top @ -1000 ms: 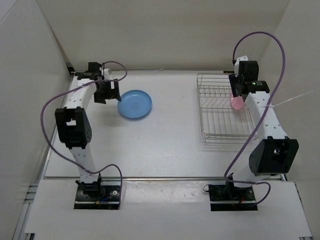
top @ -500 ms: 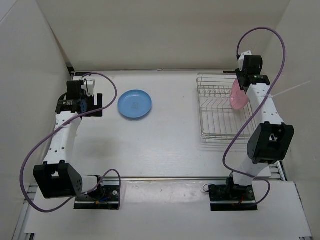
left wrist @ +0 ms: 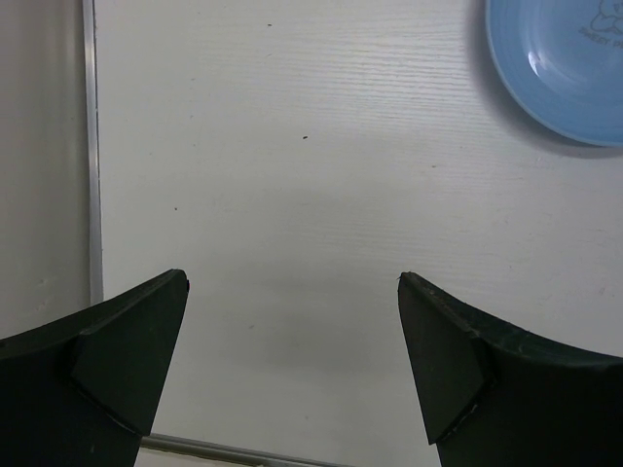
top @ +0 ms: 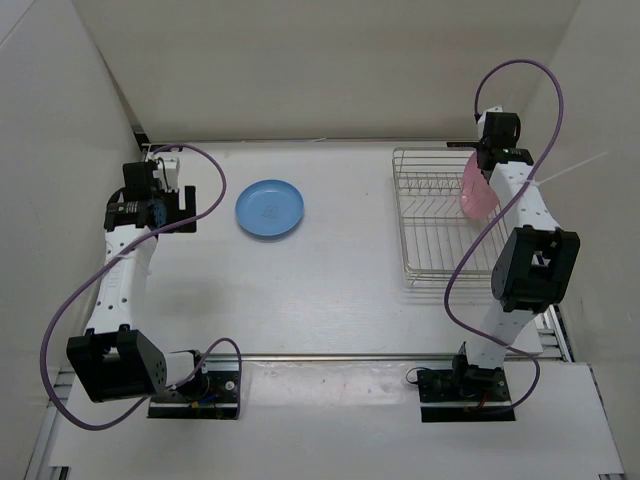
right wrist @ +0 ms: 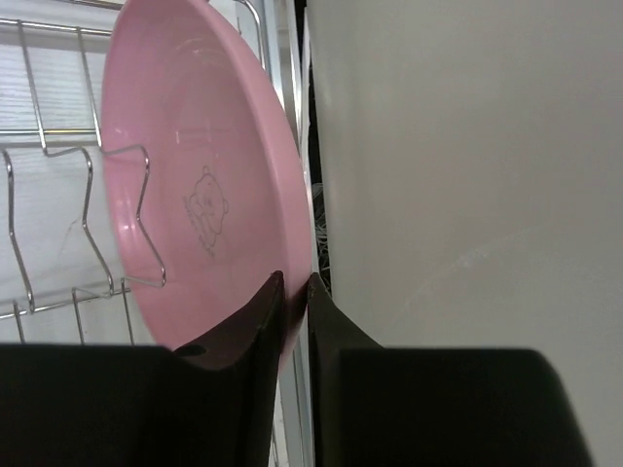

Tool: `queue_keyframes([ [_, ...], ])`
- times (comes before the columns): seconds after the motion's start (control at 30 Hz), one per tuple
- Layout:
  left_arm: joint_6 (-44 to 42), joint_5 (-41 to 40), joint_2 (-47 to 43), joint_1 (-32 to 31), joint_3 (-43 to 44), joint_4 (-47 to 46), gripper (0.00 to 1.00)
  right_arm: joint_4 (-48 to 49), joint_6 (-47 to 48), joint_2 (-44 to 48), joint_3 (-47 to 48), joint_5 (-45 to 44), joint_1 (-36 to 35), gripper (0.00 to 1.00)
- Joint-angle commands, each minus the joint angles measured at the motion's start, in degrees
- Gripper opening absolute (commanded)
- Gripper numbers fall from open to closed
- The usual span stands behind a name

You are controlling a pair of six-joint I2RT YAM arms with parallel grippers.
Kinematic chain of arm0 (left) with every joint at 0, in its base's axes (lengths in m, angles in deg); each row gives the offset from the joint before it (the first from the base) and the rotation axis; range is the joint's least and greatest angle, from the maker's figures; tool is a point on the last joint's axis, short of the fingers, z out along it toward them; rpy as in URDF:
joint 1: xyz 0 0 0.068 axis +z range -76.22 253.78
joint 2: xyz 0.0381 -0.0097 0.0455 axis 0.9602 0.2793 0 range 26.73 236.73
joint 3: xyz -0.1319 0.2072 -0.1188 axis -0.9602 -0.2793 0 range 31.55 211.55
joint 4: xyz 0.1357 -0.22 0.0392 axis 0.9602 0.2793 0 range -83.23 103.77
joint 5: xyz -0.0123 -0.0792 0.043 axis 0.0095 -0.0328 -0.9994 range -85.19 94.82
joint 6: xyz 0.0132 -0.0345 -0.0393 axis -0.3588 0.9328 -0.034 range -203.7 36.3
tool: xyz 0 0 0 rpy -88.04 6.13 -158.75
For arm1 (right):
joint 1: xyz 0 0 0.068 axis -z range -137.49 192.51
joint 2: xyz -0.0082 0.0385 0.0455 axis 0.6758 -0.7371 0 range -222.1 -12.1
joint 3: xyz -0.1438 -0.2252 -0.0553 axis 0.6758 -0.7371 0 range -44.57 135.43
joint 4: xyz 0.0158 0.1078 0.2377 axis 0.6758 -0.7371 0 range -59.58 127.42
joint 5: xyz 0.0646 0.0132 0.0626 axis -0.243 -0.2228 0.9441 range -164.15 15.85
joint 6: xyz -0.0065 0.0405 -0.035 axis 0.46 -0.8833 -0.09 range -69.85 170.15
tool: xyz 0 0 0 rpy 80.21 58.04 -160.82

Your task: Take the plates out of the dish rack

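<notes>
At the silver wire dish rack (top: 445,220), right jaws are clamping the round pink plastic plate (right wrist: 209,136) by its rim for lifting.
Left jaws are hanging open, empty.

The white table (top: 330,270) carries a blue plate (top: 270,208) lying flat at the far left, and a wire dish rack (top: 440,250) on the right.

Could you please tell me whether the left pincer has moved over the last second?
Yes. The left pincer has drawn back leftward from the blue plate, which has stayed put; a clear gap now separates them.
</notes>
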Motion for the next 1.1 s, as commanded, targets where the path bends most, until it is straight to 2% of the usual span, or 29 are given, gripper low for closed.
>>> queue_keyframes([
  [0.0,-0.45,0.82,-1.49,0.46,1.15,-1.69,1.0,1.26,0.01,-0.52,2.15,-1.66,0.07,0.05],
  [0.1,-0.45,0.82,-1.49,0.99,1.15,-1.69,1.0,1.79,-0.69,-1.04,2.15,-4.82,-0.54,0.0],
  [0.3,-0.45,2.76,-0.35,1.61,1.15,-1.69,1.0,1.79,-2.98,-1.57,4.43,-14.14,-2.3,0.0],
  [0.43,-0.45,3.81,0.18,2.13,1.15,-1.69,1.0,0.38,-5.35,-3.41,9.6,-22.9,-3.71,0.0],
  [0.6,-0.45,4.34,0.7,2.13,1.15,-2.22,1.0,-1.63,-5.97,-3.33,13.22,-29.17,-6.07,0.0],
  [0.9,0.68,5.56,3.77,0.99,4.76,-6.6,1.0,0.19,-1.85,7.46,12.7,-32.69,-9.5,0.0],
  [1.07,2.54,12.33,8.08,-3.57,15.73,-5.21,1.0,-0.66,-1.84,13.88,10.85,-29.72,-11.61,0.0],
])
